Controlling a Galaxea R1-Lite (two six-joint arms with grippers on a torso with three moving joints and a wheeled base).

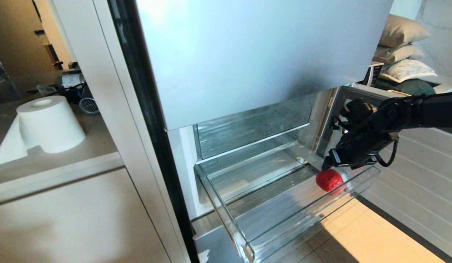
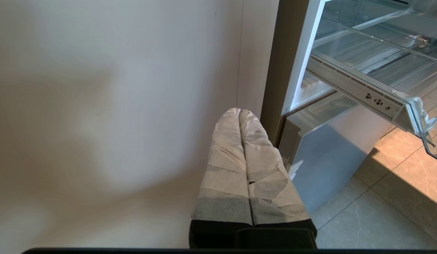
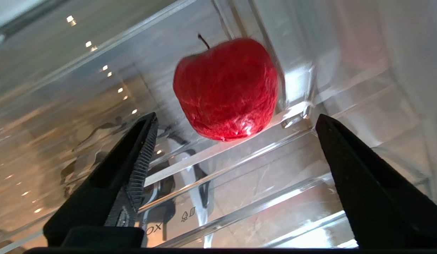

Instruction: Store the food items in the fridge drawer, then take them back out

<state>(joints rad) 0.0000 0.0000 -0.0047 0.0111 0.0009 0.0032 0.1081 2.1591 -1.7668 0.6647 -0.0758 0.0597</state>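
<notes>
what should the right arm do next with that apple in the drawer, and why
Probably draw the right gripper up and back out of the fridge drawer: its jaws stand wide open and the red apple sits free on the ribbed floor, so this fruit looks placed.

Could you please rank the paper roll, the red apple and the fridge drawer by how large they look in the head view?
1. fridge drawer
2. paper roll, though it sits nearer the camera
3. red apple

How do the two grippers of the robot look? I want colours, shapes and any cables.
The right gripper has black, tapering, wedge-shaped fingers; one shows a ribbed inner pad. Its arm is black and bulky, with a black cable looping beside the wrist. The left gripper has long rounded fingers wrapped in whitish tape, patched and peeling, on a black base.
</notes>
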